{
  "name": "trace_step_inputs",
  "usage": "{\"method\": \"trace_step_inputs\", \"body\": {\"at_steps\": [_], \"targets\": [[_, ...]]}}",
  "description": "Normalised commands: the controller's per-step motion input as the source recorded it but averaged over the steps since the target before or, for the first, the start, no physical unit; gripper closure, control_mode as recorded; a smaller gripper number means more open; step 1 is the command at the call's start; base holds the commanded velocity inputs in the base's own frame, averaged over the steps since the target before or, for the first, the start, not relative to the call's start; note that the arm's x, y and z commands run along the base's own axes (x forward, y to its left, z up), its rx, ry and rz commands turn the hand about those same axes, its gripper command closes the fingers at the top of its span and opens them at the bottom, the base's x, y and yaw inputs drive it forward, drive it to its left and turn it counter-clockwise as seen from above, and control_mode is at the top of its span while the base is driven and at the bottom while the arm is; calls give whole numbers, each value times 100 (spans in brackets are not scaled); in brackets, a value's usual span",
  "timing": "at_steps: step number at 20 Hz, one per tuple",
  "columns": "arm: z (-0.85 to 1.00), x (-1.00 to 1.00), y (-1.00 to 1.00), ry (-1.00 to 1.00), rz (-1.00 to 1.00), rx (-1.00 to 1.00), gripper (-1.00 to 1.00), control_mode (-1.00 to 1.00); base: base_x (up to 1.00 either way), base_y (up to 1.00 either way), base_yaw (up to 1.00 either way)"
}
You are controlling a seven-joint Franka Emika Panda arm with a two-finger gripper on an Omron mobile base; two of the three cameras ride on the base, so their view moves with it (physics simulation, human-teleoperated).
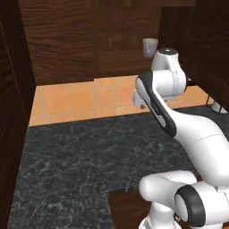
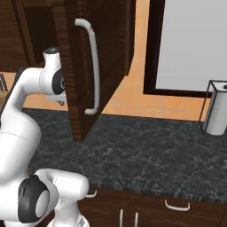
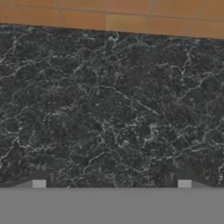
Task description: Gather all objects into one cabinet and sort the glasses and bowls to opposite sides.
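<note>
Grey-beige cup (image 1: 150, 47) is the one piece of tableware I can make out from my seat: in the left base view it stands upright on the shelf of the dark brown wooden cabinet (image 1: 62, 40), up against the wood-grain back wall and just above the white arm's (image 1: 163, 87) topmost joint. In the hand view the gripper (image 3: 111, 183) looks down on the dark marbled surface (image 3: 109, 113), its two finger tips (image 3: 39, 183) spread as wide apart as I have seen them, with bare stone between them and nothing in their grasp. Since that camera faces the surface and the strip of orange tile (image 3: 113, 17) behind it, I read the cup as higher than the gripper and well apart from it, up in the cabinet while the gripper hangs over the stone. From the right base view I see the cabinet's open door (image 2: 93, 66) edge-on beside the arm, carrying its long curved grey handle (image 2: 92, 66). Further right on the surface stands a white roll in a thin wire holder (image 2: 217, 108), below a pale panel in a dark frame (image 2: 195, 44). Small grey pulls (image 2: 177, 205) show on the drawer fronts under the surface edge. I cannot read any brand, label or writing on the cup, the door or anything else.
</note>
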Motion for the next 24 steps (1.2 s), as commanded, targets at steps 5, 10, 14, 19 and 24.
{"method": "trace_step_inputs", "body": {"at_steps": [5, 10, 14, 19, 24], "targets": [[0, 0, 0, 0, 0, 0, -100, 100, 100, 26, 0], [0, 0, 0, 0, 0, 0, -100, 100, 100, 30, 0], [0, 0, 0, 0, 0, 0, -100, 100, 100, 31, 0], [0, 0, 0, 0, 0, 0, -100, 100, 86, 20, 0], [0, 0, 0, 0, 0, 0, -100, 100, 71, 17, 0]]}}
